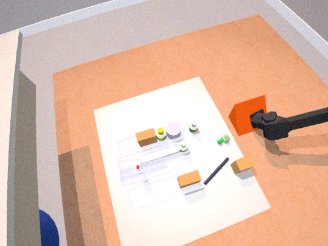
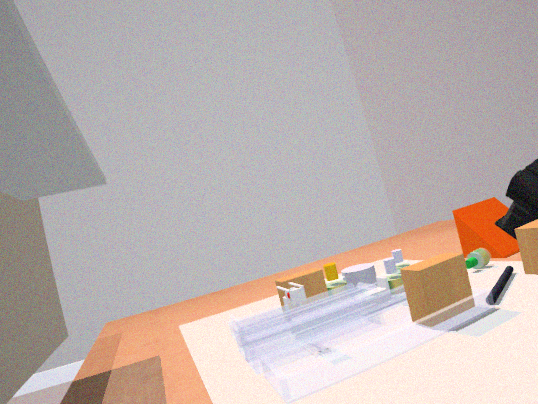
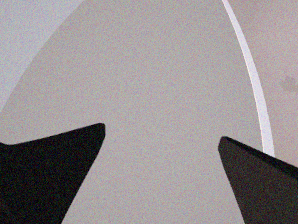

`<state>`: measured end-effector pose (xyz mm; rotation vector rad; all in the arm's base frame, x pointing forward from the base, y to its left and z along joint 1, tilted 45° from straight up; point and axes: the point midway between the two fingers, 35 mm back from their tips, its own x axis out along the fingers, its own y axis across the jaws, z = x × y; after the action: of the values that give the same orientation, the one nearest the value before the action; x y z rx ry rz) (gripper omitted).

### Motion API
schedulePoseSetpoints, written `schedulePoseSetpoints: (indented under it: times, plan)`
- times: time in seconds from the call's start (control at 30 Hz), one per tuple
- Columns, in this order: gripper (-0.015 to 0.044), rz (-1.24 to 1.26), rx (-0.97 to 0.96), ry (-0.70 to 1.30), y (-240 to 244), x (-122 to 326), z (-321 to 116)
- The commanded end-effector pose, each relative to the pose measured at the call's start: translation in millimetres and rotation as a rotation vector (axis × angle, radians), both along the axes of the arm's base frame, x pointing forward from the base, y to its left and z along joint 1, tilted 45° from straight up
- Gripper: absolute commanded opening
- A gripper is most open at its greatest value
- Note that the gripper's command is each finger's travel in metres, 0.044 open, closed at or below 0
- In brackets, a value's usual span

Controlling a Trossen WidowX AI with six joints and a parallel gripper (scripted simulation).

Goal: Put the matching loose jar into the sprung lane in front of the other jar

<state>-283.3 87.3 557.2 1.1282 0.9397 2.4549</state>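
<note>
A pale green jar with a white lid (image 1: 183, 147) (image 2: 390, 266) stands at the right end of a clear plastic lane (image 1: 158, 158) (image 2: 320, 310) on the white mat (image 1: 171, 100). A small white plate with a red mark (image 1: 138, 167) (image 2: 288, 295) stands in the lanes further left. A loose jar with a white lid (image 1: 193, 126) (image 2: 398, 255) stands upright behind the lanes. A yellow-lidded jar (image 1: 160, 133) (image 2: 330, 271) stands by a wooden block. A green-lidded jar (image 1: 223, 139) (image 2: 477, 258) lies on its side. My gripper (image 1: 253, 120) (image 3: 163, 137) is open and empty, off the mat to the right, beyond the top view's edge. The wrist view shows only wall.
Three tan wooden blocks (image 1: 146, 137) (image 1: 189, 178) (image 1: 242, 164) stand around the lanes. A grey disc (image 1: 172, 129) (image 2: 359, 274) sits behind the lanes. A dark rod (image 1: 216, 170) (image 2: 500, 285) lies on the mat's right. Grey walls bound the table.
</note>
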Motion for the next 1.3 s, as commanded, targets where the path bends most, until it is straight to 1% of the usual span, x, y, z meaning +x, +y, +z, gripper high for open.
schedulePoseSetpoints:
  times: [0.0, 0.03, 0.1, 0.37, 0.5, 0.63, 0.8, 0.97, 1.1, 1.27]
  plan:
    - [0.0426, 0.000, -0.001, 0.009, 0, 2, 2]
    - [0.0440, 0.001, -0.006, 0.038, 1, 9, 7]
    - [0.0440, 0.004, -0.019, 0.142, 3, 33, 24]
    - [0.0440, 0.046, -0.040, 0.605, 3, 155, 81]
    - [0.0440, 0.087, -0.021, 0.842, -5, 223, 98]
    - [0.0440, 0.141, 0.019, 1.073, -19, 293, 104]
    - [0.0440, 0.249, 0.124, 1.302, -46, 369, 98]
    - [0.0440, 0.335, 0.220, 1.546, -72, 443, 80]
    - [0.0440, 0.422, 0.331, 1.745, -98, 503, 53]
    - [0.0440, 0.551, 0.503, 1.972, -134, 567, 8]
